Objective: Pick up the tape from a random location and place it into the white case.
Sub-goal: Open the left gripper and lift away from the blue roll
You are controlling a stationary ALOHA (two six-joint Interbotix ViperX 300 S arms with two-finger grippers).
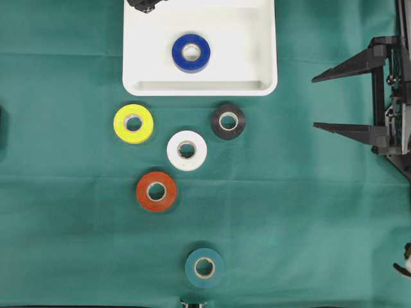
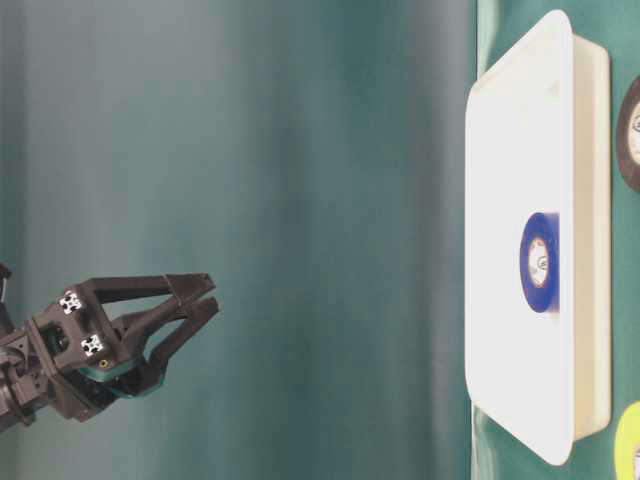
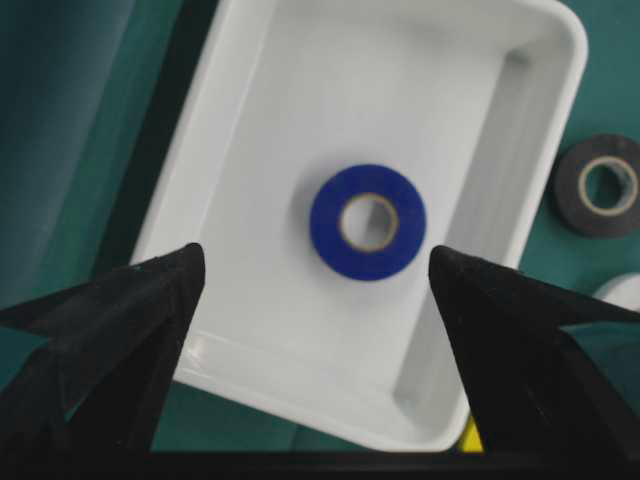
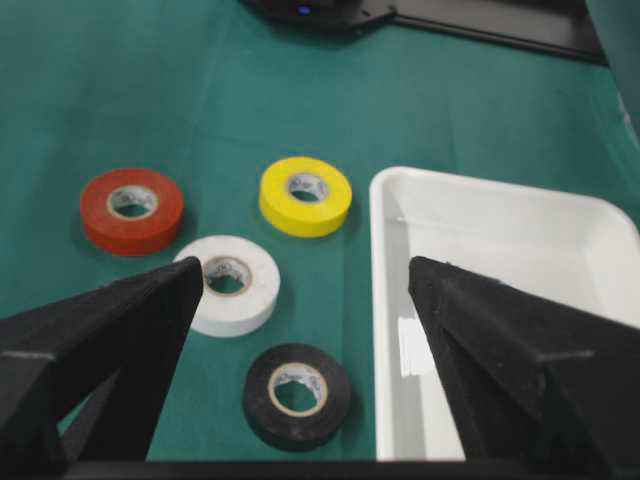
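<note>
The white case (image 1: 199, 88) lies at the top middle of the green cloth with a blue tape roll (image 1: 191, 52) flat inside it. Five more rolls lie on the cloth below it: yellow (image 1: 133, 123), black (image 1: 228, 121), white (image 1: 187, 150), red (image 1: 156, 190) and teal (image 1: 205, 267). My left gripper (image 3: 315, 253) hangs open high above the case (image 3: 300, 400), empty, with the blue roll (image 3: 368, 221) far below between its fingers. At the right edge my right gripper (image 1: 315, 102) is open and empty, facing the black roll (image 4: 297, 393) and the case's rim (image 4: 380, 300).
In the table-level view the left gripper (image 2: 208, 296) floats well off the case (image 2: 500, 200). A dark arm base (image 4: 320, 12) sits across the cloth in the right wrist view. Bare green cloth stretches between the rolls and the right gripper.
</note>
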